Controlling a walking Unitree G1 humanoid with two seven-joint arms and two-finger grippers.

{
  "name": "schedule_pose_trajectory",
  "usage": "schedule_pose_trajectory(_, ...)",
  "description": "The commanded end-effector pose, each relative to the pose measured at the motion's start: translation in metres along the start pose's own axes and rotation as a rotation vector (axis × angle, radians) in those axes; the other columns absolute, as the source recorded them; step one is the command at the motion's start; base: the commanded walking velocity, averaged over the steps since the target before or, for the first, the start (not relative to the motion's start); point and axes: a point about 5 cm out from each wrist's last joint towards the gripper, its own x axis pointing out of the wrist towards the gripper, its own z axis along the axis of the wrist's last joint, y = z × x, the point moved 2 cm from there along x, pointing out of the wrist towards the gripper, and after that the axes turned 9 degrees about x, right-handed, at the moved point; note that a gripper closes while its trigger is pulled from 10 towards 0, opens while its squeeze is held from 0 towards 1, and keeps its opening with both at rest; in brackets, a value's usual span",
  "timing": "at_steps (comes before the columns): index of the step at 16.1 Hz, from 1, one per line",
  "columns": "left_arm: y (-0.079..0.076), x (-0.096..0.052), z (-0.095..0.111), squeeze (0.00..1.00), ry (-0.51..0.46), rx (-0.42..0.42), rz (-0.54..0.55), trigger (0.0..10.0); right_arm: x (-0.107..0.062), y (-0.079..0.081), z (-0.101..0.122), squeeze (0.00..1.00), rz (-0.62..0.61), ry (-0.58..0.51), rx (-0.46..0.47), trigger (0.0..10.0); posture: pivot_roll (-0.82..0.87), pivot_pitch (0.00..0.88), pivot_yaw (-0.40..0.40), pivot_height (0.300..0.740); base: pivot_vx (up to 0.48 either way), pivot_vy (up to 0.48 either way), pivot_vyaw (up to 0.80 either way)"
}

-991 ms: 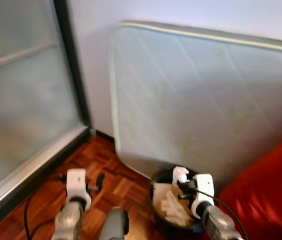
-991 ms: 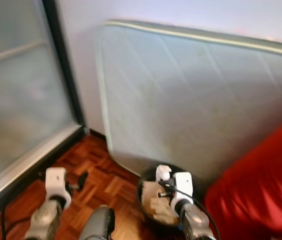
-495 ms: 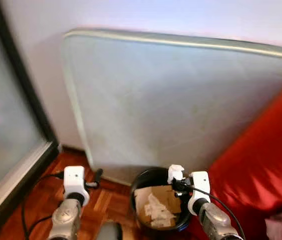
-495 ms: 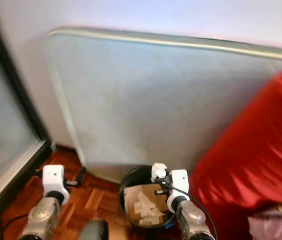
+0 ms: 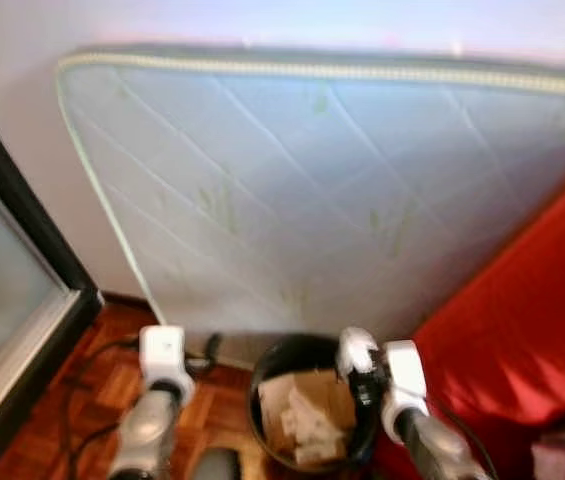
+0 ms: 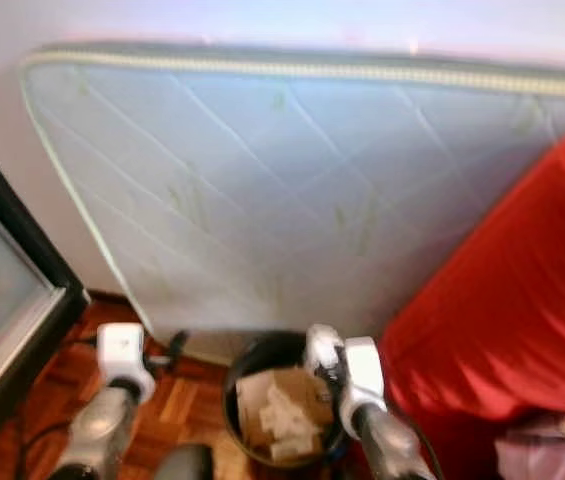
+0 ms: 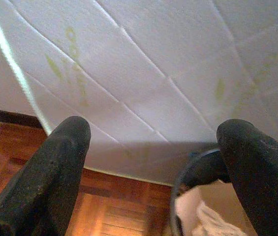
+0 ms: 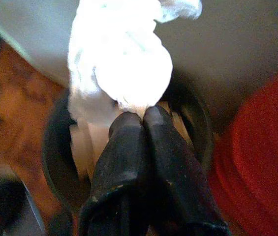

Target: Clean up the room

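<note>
One crumpled white tissue (image 8: 121, 69) sits pinched between the closed fingers of my right gripper (image 8: 141, 118), carried just above the black wastebasket (image 8: 55, 157) at the lower centre of the head views. I judge the wad is held high and tight so it will fall clear of the rim and land on the paper and cardboard scraps (image 5: 307, 415) already inside. In the right wrist view the tissue balloons out past the fingertips, with the bin's dark mouth directly behind it, so the drop line looks good to me.

My left gripper (image 7: 153, 162) has its two black fingers spread wide with nothing between them; it points at the foot of the pale quilted mattress (image 5: 312, 190), the bin's rim showing beside one finger. In the head views that arm is at the lower left, over the parquet floor (image 5: 82, 400), near a black cable (image 5: 87, 360) trailing across the wood. I keep it off to the side so it does not crowd the bin.

The mattress leans on edge against the wall across the upper frame, the bin tucked at its base. A red cover (image 5: 522, 340) slopes down the lower right, close beside the bin, and a dark-framed glass door (image 5: 2, 300) stands at the left edge. The head views are slightly blurred.
</note>
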Motion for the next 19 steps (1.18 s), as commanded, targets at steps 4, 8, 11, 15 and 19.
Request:
schedule_pose_trajectory(4, 0.008, -0.005, -0.005, 0.0, 0.016, 0.008, 0.017, 10.0, 0.006, 0.008, 0.006, 0.0, 0.019, 0.011, -0.026, 10.0, 0.07, 0.016, -0.037, 0.62, 0.0, 0.0, 0.0)
schedule_pose_trajectory(8, 0.009, -0.007, -0.006, 0.0, 0.011, 0.01, 0.021, 10.0, 0.012, 0.018, 0.02, 0.0, 0.037, -0.024, -0.038, 10.0, 0.08, 0.028, -0.04, 0.62, 0.0, 0.0, 0.0)
schedule_pose_trajectory(11, 0.009, -0.008, -0.006, 0.0, 0.009, 0.008, 0.024, 10.0, 0.015, 0.019, 0.028, 0.0, 0.012, -0.056, -0.031, 10.0, 0.09, 0.035, -0.045, 0.62, 0.0, 0.0, 0.0)
schedule_pose_trajectory(15, 0.009, -0.009, -0.007, 0.0, 0.01, 0.008, 0.03, 10.0, 0.015, 0.019, 0.031, 0.0, 0.009, -0.062, -0.019, 10.0, 0.1, 0.038, -0.05, 0.62, 0.0, 0.0, 0.0)
schedule_pose_trajectory(19, 0.009, -0.01, -0.008, 0.0, 0.012, 0.008, 0.03, 10.0, 0.015, 0.018, 0.032, 1.0, 0.005, -0.07, -0.006, 10.0, 0.1, 0.039, -0.05, 0.62, 0.0, 0.0, 0.0)
